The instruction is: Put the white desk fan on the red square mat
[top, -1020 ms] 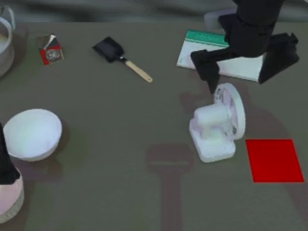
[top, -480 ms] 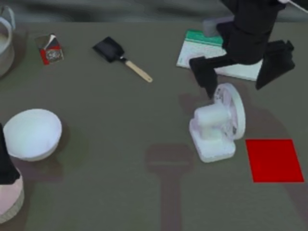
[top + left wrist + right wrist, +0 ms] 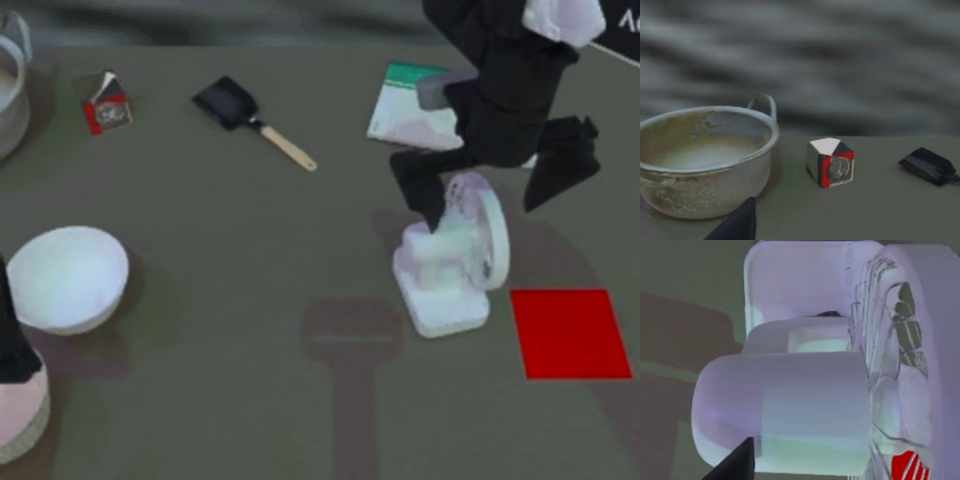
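Observation:
The white desk fan [image 3: 445, 280] stands upright at centre right of the table, its round cage facing right. My right gripper [image 3: 490, 190] hangs open just over it, one finger beside the motor housing and the other off the cage's right side. In the right wrist view the motor housing [image 3: 805, 400] fills the picture, and a dark fingertip [image 3: 737, 465] lies close against it. The red square mat [image 3: 570, 333] lies flat to the fan's right with nothing on it. My left arm [image 3: 12, 340] is parked at the left edge.
A green-and-white book [image 3: 415, 105] lies behind the fan, under the right arm. A black scoop with a wooden handle [image 3: 245, 115], a red-and-white carton [image 3: 104, 101] and a metal pot [image 3: 8, 95] sit at the back left. A white bowl [image 3: 67, 277] stands at the left.
My right gripper has come down and slightly nearer over the fan, its left finger now beside the motor housing. The fan, the mat and the left arm have not moved.

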Available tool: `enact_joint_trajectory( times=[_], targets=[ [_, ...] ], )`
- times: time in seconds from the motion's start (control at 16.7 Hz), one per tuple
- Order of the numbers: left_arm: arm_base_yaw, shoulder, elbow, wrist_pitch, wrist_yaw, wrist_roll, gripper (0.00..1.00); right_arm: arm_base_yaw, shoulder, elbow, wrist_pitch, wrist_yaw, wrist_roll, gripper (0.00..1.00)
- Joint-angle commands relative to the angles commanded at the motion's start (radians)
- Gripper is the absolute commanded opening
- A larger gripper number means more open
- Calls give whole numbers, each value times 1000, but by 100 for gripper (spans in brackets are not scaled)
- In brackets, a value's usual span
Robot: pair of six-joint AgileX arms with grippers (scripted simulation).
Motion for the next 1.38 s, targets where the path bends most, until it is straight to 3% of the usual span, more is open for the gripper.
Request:
enact_joint_trajectory(
  times=[0.06, 0.84, 1.38],
  targets=[
    [0, 0, 0, 0, 0, 0, 100, 0, 0, 0, 0, 0, 0, 100],
    [0, 0, 0, 0, 0, 0, 100, 0, 0, 0, 0, 0, 0, 2],
    [0, 0, 0, 0, 0, 0, 100, -2, -7, 1, 0, 1, 0, 0]
  ],
)
